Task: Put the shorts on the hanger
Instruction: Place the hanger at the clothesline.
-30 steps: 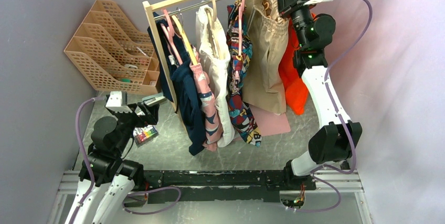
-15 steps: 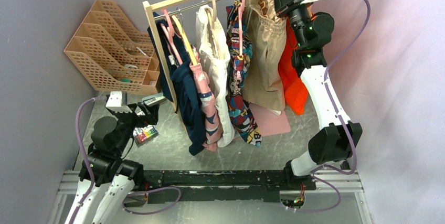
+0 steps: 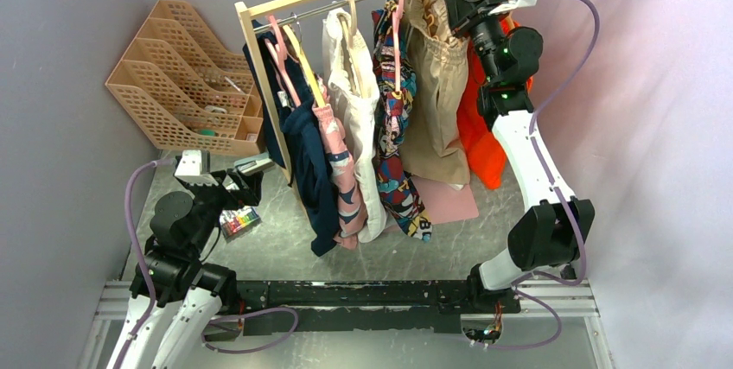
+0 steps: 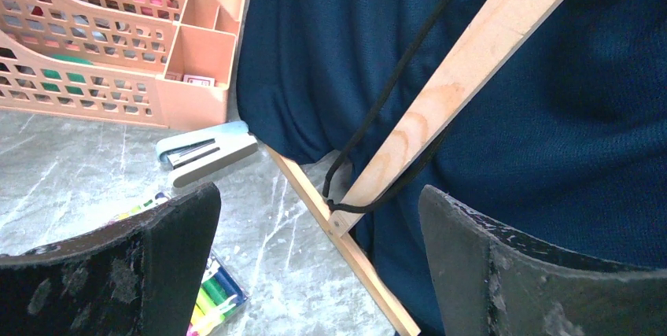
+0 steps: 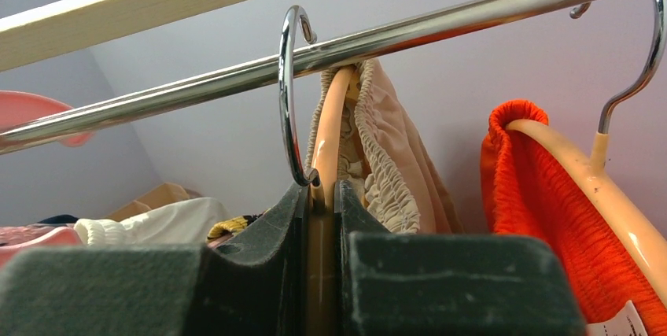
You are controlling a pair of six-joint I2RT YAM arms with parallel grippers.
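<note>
Right gripper [image 5: 321, 194], at the upper right of the overhead view, is clamped on the neck of the hanger [image 5: 326, 135]. Over the last second it has sunk and edged left, lowering the beige shorts [image 3: 436, 84] with it. The steel hook [image 5: 289, 92] now appears looped over the chrome rail [image 5: 472, 17], so the shorts look hung and only letting go seems left. At lower left the left gripper [image 4: 318, 194] sits spread wide, idle. A white tag [image 5: 625, 320] on the orange shorts [image 5: 543, 194], bottom right of the wrist view, is unreadable.
</note>
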